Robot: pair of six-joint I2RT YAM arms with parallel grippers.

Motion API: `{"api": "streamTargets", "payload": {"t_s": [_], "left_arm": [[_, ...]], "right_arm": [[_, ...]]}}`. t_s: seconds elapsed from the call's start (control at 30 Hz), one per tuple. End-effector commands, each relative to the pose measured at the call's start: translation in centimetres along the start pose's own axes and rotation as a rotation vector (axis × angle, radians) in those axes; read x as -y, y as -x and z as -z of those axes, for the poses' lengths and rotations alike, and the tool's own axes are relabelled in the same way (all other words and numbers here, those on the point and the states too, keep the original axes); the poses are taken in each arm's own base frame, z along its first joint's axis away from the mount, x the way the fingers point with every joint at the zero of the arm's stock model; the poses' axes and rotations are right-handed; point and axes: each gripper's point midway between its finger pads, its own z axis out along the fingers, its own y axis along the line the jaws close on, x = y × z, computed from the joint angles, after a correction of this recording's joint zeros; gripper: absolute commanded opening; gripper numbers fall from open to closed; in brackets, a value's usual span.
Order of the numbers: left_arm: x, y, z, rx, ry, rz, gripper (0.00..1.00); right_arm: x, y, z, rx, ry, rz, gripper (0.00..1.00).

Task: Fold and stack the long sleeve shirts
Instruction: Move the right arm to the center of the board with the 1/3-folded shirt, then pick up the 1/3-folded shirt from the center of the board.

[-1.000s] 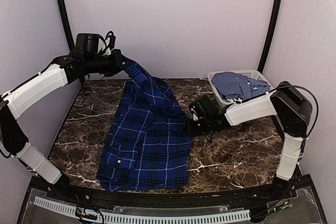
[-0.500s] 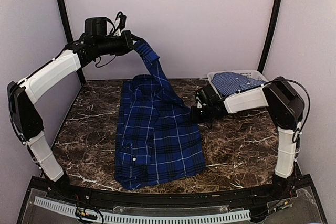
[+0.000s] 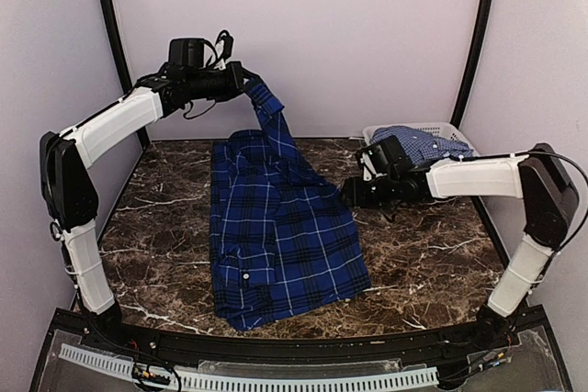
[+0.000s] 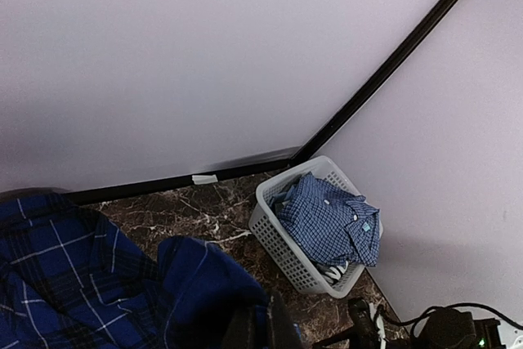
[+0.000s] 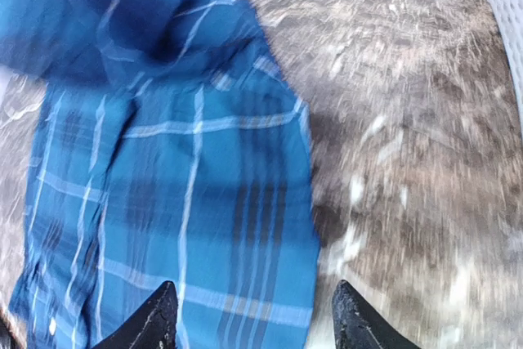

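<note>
Rising toward the upper left of the overhead view, one sleeve of the dark plaid shirt [image 3: 276, 236] runs up to the left gripper [image 3: 246, 87], which is held high above the far edge of the marble table [image 3: 423, 254]. The jaws are closed together on the sleeve cloth. In the left wrist view the gripper's dark fingers [image 4: 260, 328] sit at the bottom edge of the frame with blue fabric bunched against them.

The rest of the dark plaid shirt lies spread on the table at the centre of the overhead view, with its hem toward the bottom of the frame.

The right gripper [image 3: 347, 195] is low at the shirt's right-hand edge, right of centre. In the right wrist view its jaws stand wide apart, with one fingertip [image 5: 159, 316] at lower left and the other at lower right. The shirt's edge lies beneath them, and they grip nothing.

The lighter checked shirt [image 3: 418, 142] lies crumpled in the basket [image 3: 459, 132] at the upper right of the overhead view, in the table's far corner.
</note>
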Motion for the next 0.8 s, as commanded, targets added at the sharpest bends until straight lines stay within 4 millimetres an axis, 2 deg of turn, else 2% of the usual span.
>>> {"api": "streamTargets", "payload": {"t_s": [0.0, 0.23, 0.37, 0.6, 0.77], "left_arm": [[2.1, 2.9, 1.2, 0.068, -0.054, -0.026, 0.0], [3.1, 3.9, 1.5, 0.082, -0.082, -0.038, 0.0], [3.4, 4.1, 1.7, 0.083, -0.087, -0.041, 0.0], [3.5, 4.4, 1.8, 0.088, -0.088, -0.047, 0.0], [3.6, 4.8, 2.0, 0.096, -0.08, -0.056, 0.0]], "right_arm": [[-1.2, -4.6, 2.7, -0.052, 0.014, 0.015, 0.61], [-2.4, -11.3, 5.7, -0.11, -0.017, 0.04, 0.57], [-1.7, -13.6, 6.8, -0.126, -0.059, 0.041, 0.55], [-1.2, -16.1, 7.2, -0.168, -0.095, 0.042, 0.49], [-0.7, -17.2, 7.4, -0.182, -0.128, 0.036, 0.43]]}}
